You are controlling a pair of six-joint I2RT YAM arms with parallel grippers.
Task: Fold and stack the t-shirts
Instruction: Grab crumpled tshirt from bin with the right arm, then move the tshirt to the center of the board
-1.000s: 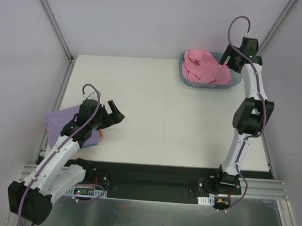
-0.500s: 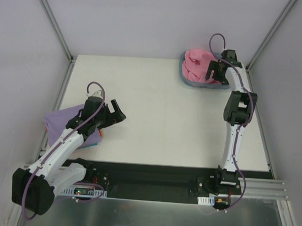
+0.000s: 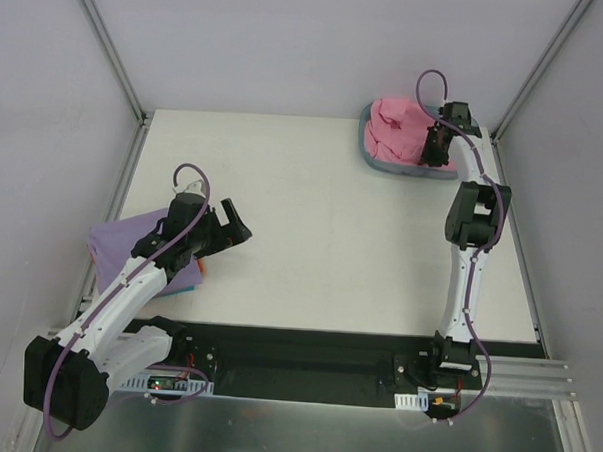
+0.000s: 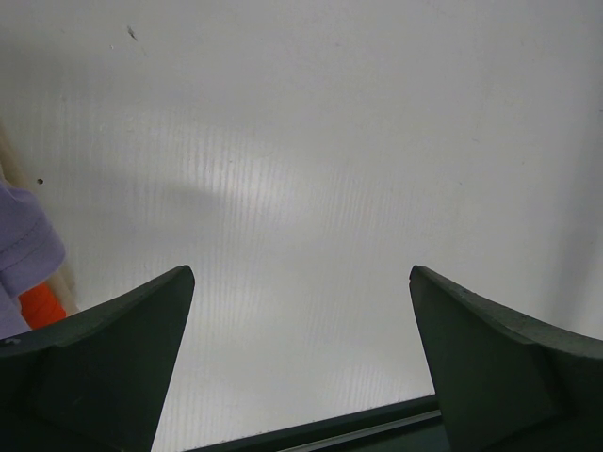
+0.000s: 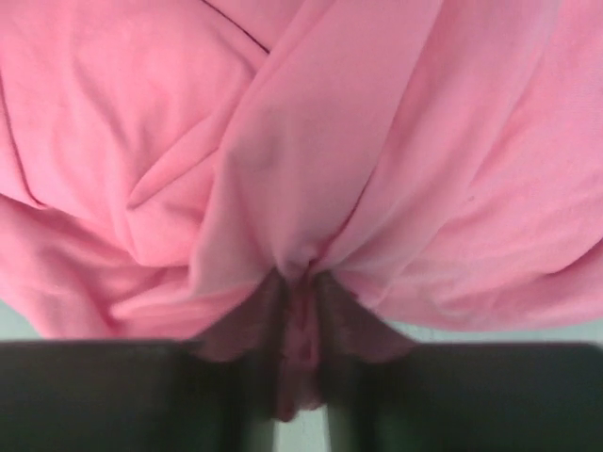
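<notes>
Nearest the arm bases, at the left edge of the white table (image 3: pixel 311 236), the lavender t-shirt (image 3: pixel 121 243) lies flat and folded, partly under the left arm; a small orange and teal thing (image 3: pixel 197 273) shows at its near right edge, too small to name. The left gripper (image 3: pixel 235 227) hangs just right of that shirt, over bare table, its fingers spread wide and grasping nothing; in the left wrist view the two dark fingertips (image 4: pixel 104 348) stand far apart at the bottom corners with only white tabletop between them, and a corner of lavender cloth (image 4: pixel 24 245) with an orange patch (image 4: pixel 42 306) beneath it sits at the left edge.

Farther back, the right arm rises from its base at the near right and reaches to the far right corner; there the teal tub (image 3: pixel 370 155) sits on the table near the back wall, with the pink t-shirt (image 3: pixel 396 130) heaped and crumpled in it, bulging above the rim. The right gripper (image 3: pixel 433 144) is down in the right part of that heap; in the right wrist view its fingers (image 5: pixel 254 311) are pinched close on a bunched fold of the pink t-shirt (image 5: pixel 311 169), the cloth gathering into creases that run into the narrow gap, and a sliver of pale tub shows at the lower corners.
</notes>
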